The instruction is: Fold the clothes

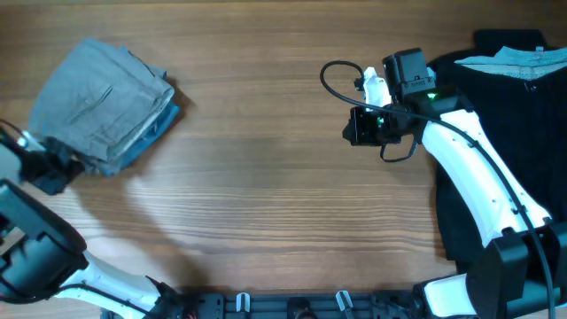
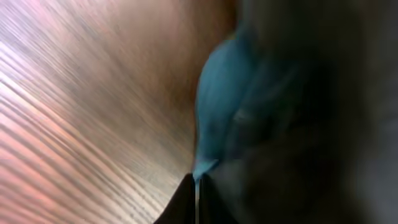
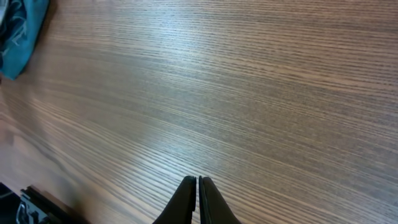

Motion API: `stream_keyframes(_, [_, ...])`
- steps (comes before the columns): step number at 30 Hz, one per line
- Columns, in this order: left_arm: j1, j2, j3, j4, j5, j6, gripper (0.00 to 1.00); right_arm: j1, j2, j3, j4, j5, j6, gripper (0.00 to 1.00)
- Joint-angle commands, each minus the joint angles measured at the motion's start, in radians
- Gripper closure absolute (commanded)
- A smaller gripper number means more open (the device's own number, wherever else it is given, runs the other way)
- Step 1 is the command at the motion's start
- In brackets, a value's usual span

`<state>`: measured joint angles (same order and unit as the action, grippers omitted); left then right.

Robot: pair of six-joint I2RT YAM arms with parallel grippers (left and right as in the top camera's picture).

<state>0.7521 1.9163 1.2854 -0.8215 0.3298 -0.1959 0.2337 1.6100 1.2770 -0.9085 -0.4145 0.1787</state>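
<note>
The grey shorts (image 1: pixel 97 89) lie folded in a compact stack at the far left of the table. My left gripper (image 1: pixel 62 162) is at the stack's lower-left edge. In the blurred left wrist view its fingers (image 2: pixel 198 183) are shut, with dark grey cloth (image 2: pixel 311 93) close on the right. I cannot see any cloth held between the fingers. My right gripper (image 1: pixel 350 126) hovers over bare wood right of centre. Its fingers (image 3: pixel 198 182) are shut and empty.
Blue denim cloth (image 1: pixel 146 142) sticks out from under the grey stack. It also shows in the left wrist view (image 2: pixel 217 106) and in the right wrist view (image 3: pixel 18 31). A big black garment (image 1: pixel 496 89) with pale-blue cloth (image 1: pixel 523 60) covers the right edge.
</note>
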Motion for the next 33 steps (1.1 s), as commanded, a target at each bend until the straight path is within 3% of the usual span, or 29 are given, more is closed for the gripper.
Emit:
stream_keyframes(1, [-0.077,-0.006,-0.206,0.185,-0.002,-0.079,0.96,-0.005,-0.013,0.010,0.009,0.018,0.007,0.92])
stream_keyframes(4, [-0.175,-0.005,-0.309,0.388,0.034,-0.185,0.96,-0.005,-0.013,0.010,0.014,0.018,0.007,0.91])
stream_keyframes(11, [-0.313,-0.005,-0.313,0.813,0.049,-0.343,0.96,-0.005,-0.013,0.010,0.031,0.018,0.007,0.91])
stream_keyframes(13, [-0.326,-0.005,-0.312,0.925,0.138,-0.397,0.96,-0.005,-0.013,0.010,0.025,0.018,0.006,0.92])
stream_keyframes(15, [-0.328,-0.009,-0.303,0.936,0.242,-0.396,0.96,-0.005,-0.013,0.010,0.017,0.018,0.004,0.92])
stream_keyframes(18, [-0.327,-0.049,-0.301,0.798,0.280,-0.314,0.92,-0.005,-0.017,0.012,0.002,0.017,0.005,0.89])
stream_keyframes(21, [-0.327,-0.175,-0.301,0.467,0.226,-0.138,0.91,-0.005,-0.051,0.037,-0.034,0.005,-0.002,0.84])
stream_keyframes(24, [-0.327,-0.365,-0.301,0.159,0.166,0.059,0.83,-0.005,-0.134,0.074,-0.034,0.006,-0.031,0.74])
stream_keyframes(26, [-0.327,-0.538,-0.275,0.013,0.166,0.167,0.82,-0.005,-0.227,0.113,-0.010,0.029,-0.053,0.63])
stream_keyframes(28, [-0.340,-0.737,-0.186,-0.069,0.168,0.212,0.77,-0.005,-0.349,0.176,0.003,0.107,-0.052,0.58])
stream_keyframes(30, [-0.373,-0.880,-0.083,-0.118,0.167,0.277,0.69,-0.005,-0.456,0.226,0.003,0.152,-0.052,0.50])
stream_keyframes(31, [-0.396,-0.939,-0.035,-0.139,0.167,0.328,0.59,-0.005,-0.515,0.234,0.011,0.166,-0.053,0.46])
stream_keyframes(32, [-0.423,-0.992,-0.002,-0.156,0.166,0.394,0.38,-0.005,-0.558,0.234,0.016,0.174,-0.053,0.38])
stream_keyframes(33, [-0.449,-1.037,0.012,-0.156,0.166,0.443,0.26,-0.005,-0.602,0.234,0.016,0.180,-0.053,0.06])
